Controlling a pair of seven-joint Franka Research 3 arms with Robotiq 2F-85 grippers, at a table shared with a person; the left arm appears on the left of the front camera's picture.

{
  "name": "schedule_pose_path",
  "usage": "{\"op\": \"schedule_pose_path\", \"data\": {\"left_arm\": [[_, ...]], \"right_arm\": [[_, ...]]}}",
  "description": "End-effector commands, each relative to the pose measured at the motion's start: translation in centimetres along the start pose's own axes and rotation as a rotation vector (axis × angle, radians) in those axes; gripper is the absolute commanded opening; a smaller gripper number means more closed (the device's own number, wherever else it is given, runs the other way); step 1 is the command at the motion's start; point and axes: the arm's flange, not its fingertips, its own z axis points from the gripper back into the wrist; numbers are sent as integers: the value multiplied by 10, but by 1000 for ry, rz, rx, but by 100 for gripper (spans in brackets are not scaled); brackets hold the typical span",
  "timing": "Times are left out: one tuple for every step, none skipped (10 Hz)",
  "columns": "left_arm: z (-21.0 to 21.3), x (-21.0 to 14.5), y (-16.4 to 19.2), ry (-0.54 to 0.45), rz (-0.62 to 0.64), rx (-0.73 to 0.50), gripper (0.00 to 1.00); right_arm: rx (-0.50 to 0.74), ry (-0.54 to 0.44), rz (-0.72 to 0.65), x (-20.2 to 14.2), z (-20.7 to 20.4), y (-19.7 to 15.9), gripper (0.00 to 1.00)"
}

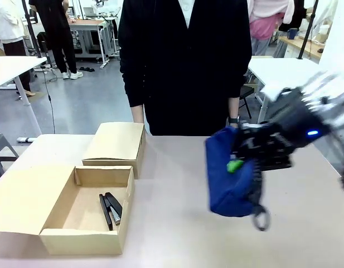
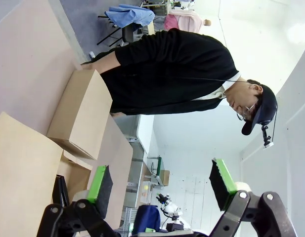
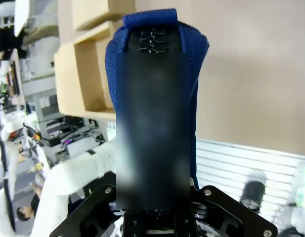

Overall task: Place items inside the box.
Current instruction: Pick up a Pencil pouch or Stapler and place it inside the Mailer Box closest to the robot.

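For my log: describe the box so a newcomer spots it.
On the table, left side near the robot, sits the box, a shallow tan carton. Unlike the closed carton behind it, its flap lies open and black staplers lie inside.

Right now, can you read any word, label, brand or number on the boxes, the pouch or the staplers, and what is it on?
No text can be read.
box: plain tan cardboard, no print.
smaller carton: plain, no print.
blue pouch in the right gripper: no lettering visible; blurred in the right wrist view.
staplers: too small to tell.
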Motion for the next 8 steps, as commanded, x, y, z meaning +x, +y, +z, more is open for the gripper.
{"op": "schedule_pose_path", "data": {"left_arm": [[0,-2,1,-1,-14,-21,100],[0,-2,1,-1,-14,-21,100],[0,-2,1,-1,-14,-21,100],[0,-2,1,-1,-14,-21,100],[0,-2,1,-1,-14,-21,100],[0,-2,1,-1,-14,-21,100],[0,-2,1,-1,-14,-21,100],[0,-2,1,-1,-14,-21,100]], "right_arm": [[46,-34,7,23,-65,46,7],[46,-23,45,34,-99,79,7],[76,-15,91,39,-124,112,7],[86,-10,157,38,-146,145,7],[88,-6,195,35,-162,173,7],[50,36,179,36,-181,194,7],[33,90,205,31,-204,209,7],[14,117,225,24,-210,212,7]]}}
